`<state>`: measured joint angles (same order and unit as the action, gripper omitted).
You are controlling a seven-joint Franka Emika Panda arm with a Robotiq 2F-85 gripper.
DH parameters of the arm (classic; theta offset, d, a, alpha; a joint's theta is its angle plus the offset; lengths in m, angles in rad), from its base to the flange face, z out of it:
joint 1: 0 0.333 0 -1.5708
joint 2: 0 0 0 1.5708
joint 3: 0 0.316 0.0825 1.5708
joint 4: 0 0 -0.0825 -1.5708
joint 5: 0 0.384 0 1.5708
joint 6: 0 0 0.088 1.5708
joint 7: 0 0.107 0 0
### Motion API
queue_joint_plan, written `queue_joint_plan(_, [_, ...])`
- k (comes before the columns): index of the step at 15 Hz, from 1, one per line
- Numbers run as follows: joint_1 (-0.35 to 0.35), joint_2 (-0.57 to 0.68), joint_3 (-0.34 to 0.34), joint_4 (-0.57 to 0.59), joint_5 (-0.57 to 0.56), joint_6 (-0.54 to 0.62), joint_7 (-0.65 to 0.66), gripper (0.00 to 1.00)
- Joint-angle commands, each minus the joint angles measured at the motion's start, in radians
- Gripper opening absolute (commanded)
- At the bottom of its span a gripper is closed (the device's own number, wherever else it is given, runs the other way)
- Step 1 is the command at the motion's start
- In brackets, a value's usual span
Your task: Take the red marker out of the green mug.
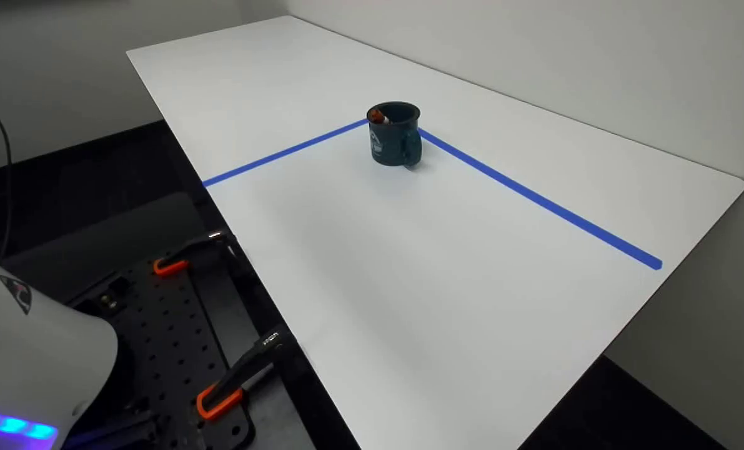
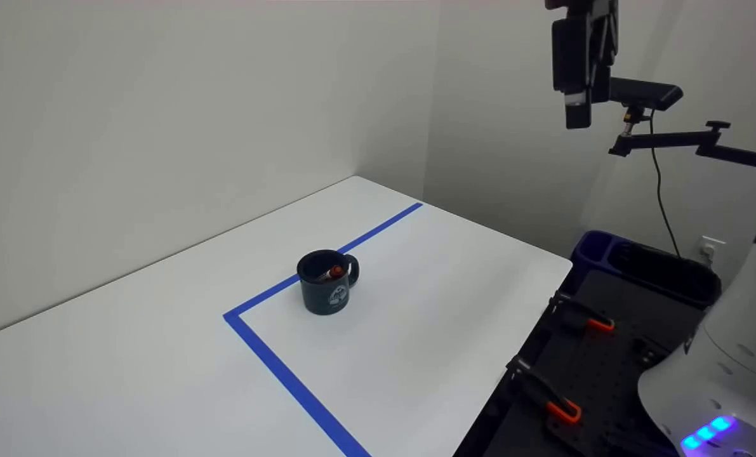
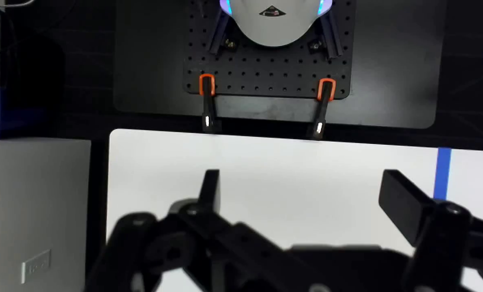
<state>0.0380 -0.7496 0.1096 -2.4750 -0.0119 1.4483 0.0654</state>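
1. Table (image 2: 428,330): white and the broadest thing here, with blue tape (image 2: 291,381) forming a corner on it.
2. Arm base (image 2: 708,381): off the table's edge, at 4 o'clock in an exterior view.
3. Gripper (image 3: 300,190): in the wrist view its fingers (image 3: 403,207) stand spread wide, holding nothing, with table showing between them.
4. Mug (image 2: 319,295): upright, just inside the tape's corner, handle toward 2 o'clock in an exterior view. There the gripper hangs high and well apart, also toward the mug's 2 o'clock. I judge the approach to be the step in hand, with grasp and lift not yet done.
5. Marker (image 2: 335,272): in the mug, tilted, its red end toward 4 o'clock of the mouth, the rest mostly hidden. Whether that end rises above the rim I cannot tell. The next move, I think, calls for going down toward 8 o'clock, then narrowing the fingers to straddle the red end without catching rim or handle. The pull should follow the marker's lean, so the mug is not dragged along.
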Motion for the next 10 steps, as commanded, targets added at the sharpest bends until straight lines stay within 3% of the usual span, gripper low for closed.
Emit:
queue_joint_plan(1, [0.012,0.058,-0.015,0.034,-0.015,0.03,-0.028,1.0])
queue_joint_plan(6, [0.028,0.302,-0.005,0.181,-0.024,0.121,-0.093,1.0])
queue_joint_plan(10, [0.052,0.543,0.014,0.323,0.019,0.235,-0.06,1.0])
